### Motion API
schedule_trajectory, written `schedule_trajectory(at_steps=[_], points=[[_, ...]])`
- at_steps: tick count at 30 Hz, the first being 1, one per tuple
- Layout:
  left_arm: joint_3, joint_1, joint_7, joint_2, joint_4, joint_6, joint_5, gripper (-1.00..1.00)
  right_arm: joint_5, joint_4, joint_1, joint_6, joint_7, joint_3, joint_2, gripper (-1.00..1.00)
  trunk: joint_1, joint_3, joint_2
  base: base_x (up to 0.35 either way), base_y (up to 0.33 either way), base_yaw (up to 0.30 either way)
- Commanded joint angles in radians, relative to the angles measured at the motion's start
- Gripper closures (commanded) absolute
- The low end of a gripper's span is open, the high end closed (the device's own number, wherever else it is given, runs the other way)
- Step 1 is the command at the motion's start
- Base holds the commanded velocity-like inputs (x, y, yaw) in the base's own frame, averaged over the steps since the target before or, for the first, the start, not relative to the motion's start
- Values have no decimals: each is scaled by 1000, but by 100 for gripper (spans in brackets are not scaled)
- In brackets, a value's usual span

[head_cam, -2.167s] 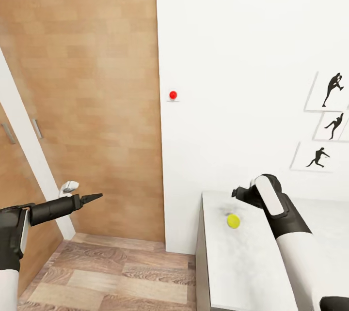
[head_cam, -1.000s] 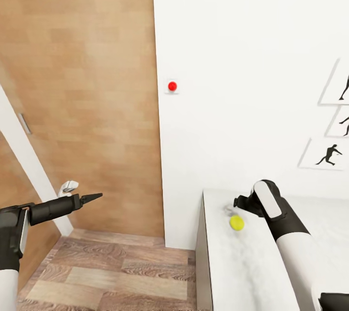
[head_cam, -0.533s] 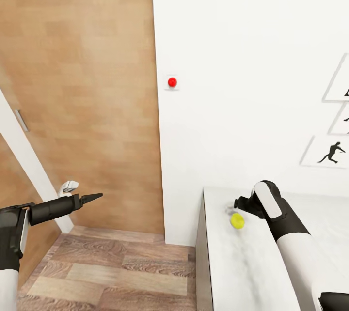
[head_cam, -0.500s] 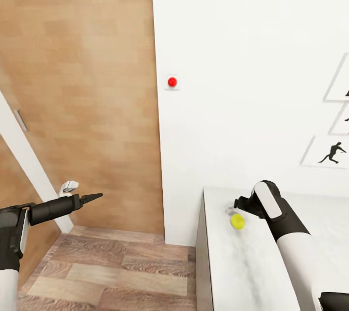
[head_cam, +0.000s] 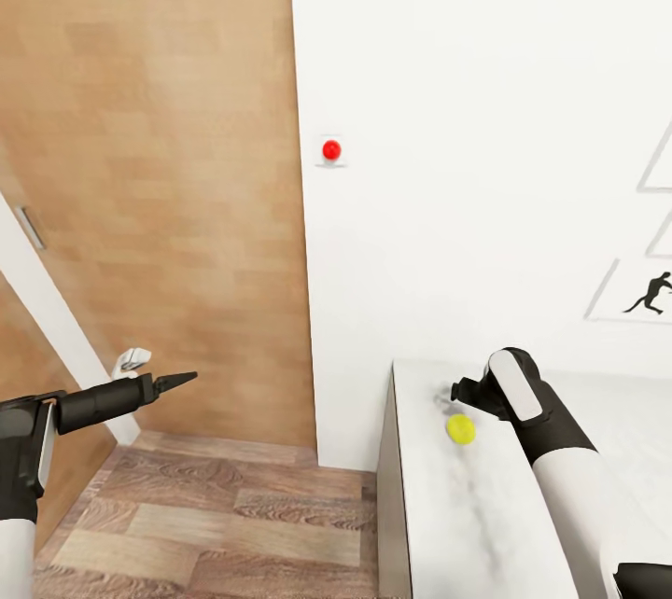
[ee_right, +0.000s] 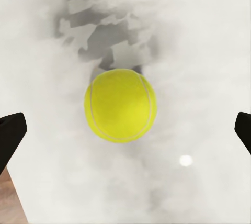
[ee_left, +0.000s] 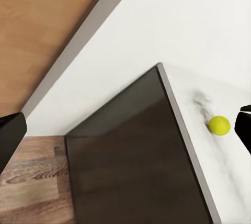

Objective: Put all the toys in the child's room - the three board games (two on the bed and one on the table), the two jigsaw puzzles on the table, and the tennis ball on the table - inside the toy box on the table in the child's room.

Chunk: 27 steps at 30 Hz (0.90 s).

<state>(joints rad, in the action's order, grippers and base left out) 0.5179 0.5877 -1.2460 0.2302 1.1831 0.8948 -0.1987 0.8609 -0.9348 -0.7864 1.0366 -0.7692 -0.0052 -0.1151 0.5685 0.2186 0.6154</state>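
The right gripper hangs above the tennis ball, its two fingers spread wide; in its own wrist view the dark fingertips stand far out to either side of the ball, touching nothing. The ball rests on the pale marbled table, close to the end edge nearest the wooden door and a little in from the wall behind. The left gripper is held out over the wood floor, well apart from the table, its fingers spread wide apart and empty. From the left wrist view the ball shows near the table's corner, above the dark side panel.

By my reckoning the work on the ball is barely started: it is not yet gripped, not lifted, and no toy box, board game or puzzle is to be seen from here. So I would judge that the ball has yet to be picked up and carried to the box, and I cannot tell how the other toys stand
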Motion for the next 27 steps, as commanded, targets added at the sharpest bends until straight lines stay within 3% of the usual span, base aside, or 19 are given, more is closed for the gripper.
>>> schedule_trajectory(at_steps=[1, 27], points=[[2, 1, -10, 0, 1, 9, -10, -100, 10, -1, -1, 2, -10, 0, 0, -100, 0, 3, 2, 1, 0, 0], [2, 1, -18, 0, 1, -18, -10, -100, 9, -1, -2, -36, -9, -1, 0, -100, 0, 46, 2, 0, 0, 0]])
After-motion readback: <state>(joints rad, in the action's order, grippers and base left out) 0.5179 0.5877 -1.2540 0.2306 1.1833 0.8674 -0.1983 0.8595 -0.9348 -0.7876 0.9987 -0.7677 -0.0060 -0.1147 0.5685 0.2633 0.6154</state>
